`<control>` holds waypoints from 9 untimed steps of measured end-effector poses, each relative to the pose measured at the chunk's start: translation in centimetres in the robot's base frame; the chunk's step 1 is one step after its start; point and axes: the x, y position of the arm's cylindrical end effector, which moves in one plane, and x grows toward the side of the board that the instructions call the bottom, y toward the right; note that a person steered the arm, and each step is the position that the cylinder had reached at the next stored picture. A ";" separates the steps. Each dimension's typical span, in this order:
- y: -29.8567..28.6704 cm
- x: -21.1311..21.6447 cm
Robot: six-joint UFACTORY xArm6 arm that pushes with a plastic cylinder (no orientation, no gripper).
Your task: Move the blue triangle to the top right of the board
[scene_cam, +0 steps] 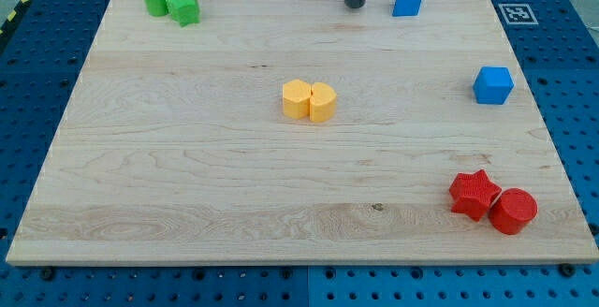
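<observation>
Blue triangle (406, 1): near board (187, 204) top edge, short of the right corner. My tip (355, 6): just left of triangle, apart, no gripper fitted. Remaining: push rightward.

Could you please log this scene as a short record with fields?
tip: my tip at the view's top, left of the blue triangle, a gap between
target: blue triangle near the top edge, right of centre
blue cube: right side
yellow blocks: pair touching, centre
green blocks: pair touching, top left
red star: bottom right, touching the red cylinder
board: wooden
</observation>
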 end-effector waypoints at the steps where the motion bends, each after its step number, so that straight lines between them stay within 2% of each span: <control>1: 3.2 -0.1; 9: 10.6 -0.1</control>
